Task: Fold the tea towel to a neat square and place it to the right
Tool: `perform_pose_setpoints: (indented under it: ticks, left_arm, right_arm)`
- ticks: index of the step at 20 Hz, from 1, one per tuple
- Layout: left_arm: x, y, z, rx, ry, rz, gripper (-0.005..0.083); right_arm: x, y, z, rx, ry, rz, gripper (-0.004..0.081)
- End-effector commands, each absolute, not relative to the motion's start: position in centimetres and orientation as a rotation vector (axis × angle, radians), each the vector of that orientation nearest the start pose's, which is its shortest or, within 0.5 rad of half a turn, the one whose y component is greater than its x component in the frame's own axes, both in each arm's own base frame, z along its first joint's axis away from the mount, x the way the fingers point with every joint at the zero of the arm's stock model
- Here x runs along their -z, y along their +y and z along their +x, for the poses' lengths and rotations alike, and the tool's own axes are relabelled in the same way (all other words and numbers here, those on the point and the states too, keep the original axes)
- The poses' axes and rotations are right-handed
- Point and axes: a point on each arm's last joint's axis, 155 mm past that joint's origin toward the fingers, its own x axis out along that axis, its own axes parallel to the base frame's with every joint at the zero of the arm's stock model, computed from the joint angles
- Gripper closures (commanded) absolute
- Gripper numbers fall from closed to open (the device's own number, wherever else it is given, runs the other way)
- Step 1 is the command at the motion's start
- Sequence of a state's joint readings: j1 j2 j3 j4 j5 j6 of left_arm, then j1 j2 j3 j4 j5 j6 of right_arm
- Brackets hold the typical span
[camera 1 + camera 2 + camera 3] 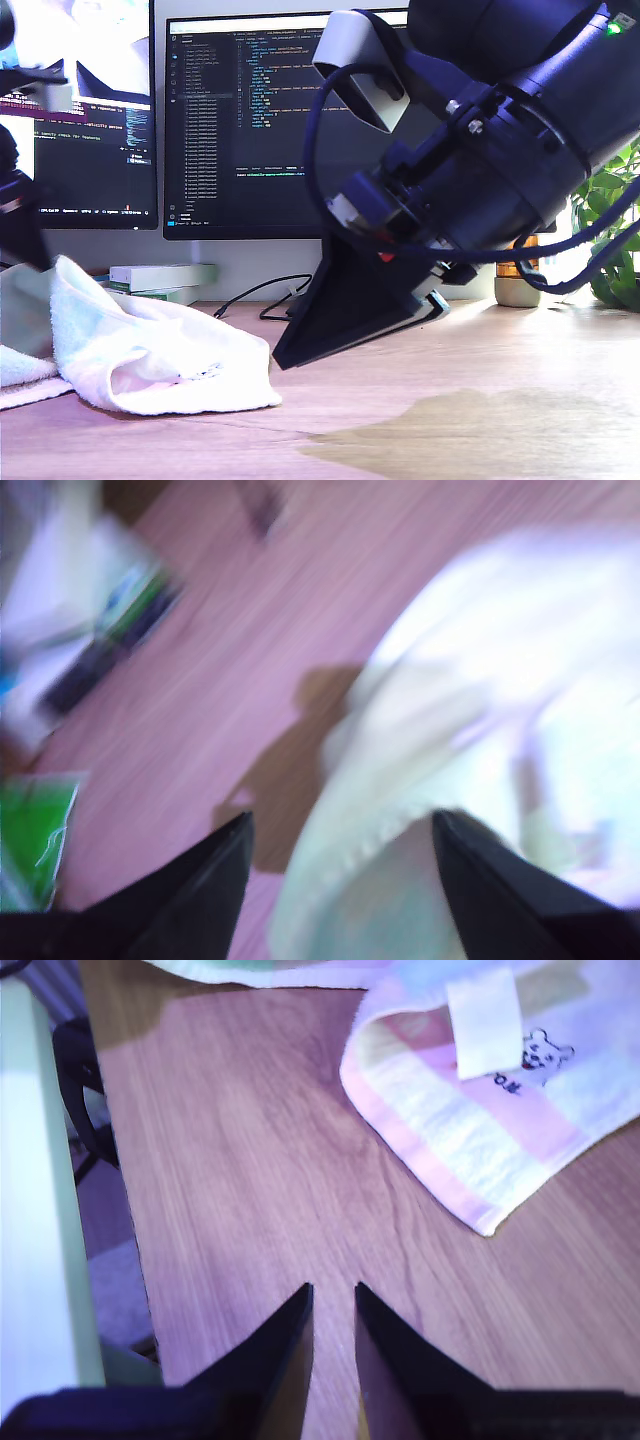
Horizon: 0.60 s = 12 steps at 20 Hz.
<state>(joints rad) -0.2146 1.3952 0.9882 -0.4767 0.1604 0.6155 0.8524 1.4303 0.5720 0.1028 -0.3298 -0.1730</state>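
This is an office or lab desk. A wooden desktop [480,360] carries two monitors: the larger monitor [250,120], behind my second gripper [300,350], shows dark code-editor text, and a second monitor [90,130] stands beside it. Cables [260,295] trail behind the gripper, small boxes [160,278] sit under the screens, and a potted plant [610,240] stands beyond the arm.

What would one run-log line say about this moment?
white fluffy terry tea towel: bunched on wooden desk, unfolded | first claw: open over towel | second claw: nearly closed, empty, above bare desk
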Motion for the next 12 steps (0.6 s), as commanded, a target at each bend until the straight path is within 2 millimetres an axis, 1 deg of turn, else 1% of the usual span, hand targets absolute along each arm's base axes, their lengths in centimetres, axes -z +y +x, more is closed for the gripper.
perform_pose_setpoints:
  ticks: [1, 2, 3, 5, 6, 8, 10, 12]
  left_arm:
    - [-13.4, -13.2, 35.5, 0.722, 0.712, 0.61, 0.0344]
    - [-13.3, -14.1, 35.0, 0.779, 0.687, 0.66, 0.0367]
    - [-13.4, -14.8, 34.8, 0.803, 0.669, 0.687, 0.0367]
    - [-13.6, -15.4, 34.8, 0.818, 0.642, 0.739, 0.0367]
    - [-13.6, -15.6, 34.8, 0.796, 0.666, 0.685, 0.0367]
    - [-12.8, -15.5, 34.2, 0.743, 0.759, 0.535, 0.0367]
    - [-12.0, -15.0, 33.8, 0.665, 0.85, 0.411, 0.0367]
    - [-11.6, -14.9, 33.3, 0.566, 0.933, 0.23, 0.0367]
  right_arm:
    - [-5.3, 31.5, 19.4, -1.211, 0.645, -0.389, 0.0661]
    - [-5.4, 31.5, 19.5, -1.216, 0.63, -0.398, 0.0661]
    - [-5.4, 31.6, 19.5, -1.218, 0.624, -0.402, 0.0661]
    - [-5.4, 31.6, 19.5, -1.218, 0.625, -0.402, 0.0662]
    - [-5.4, 31.6, 19.5, -1.218, 0.625, -0.402, 0.0662]
    - [-5.4, 31.6, 19.5, -1.217, 0.625, -0.401, 0.0662]
    - [-5.7, 31.7, 19.6, -1.217, 0.611, -0.398, 0.0662]
    - [-6.3, 32.1, 20.0, -1.217, 0.579, -0.388, 0.0662]
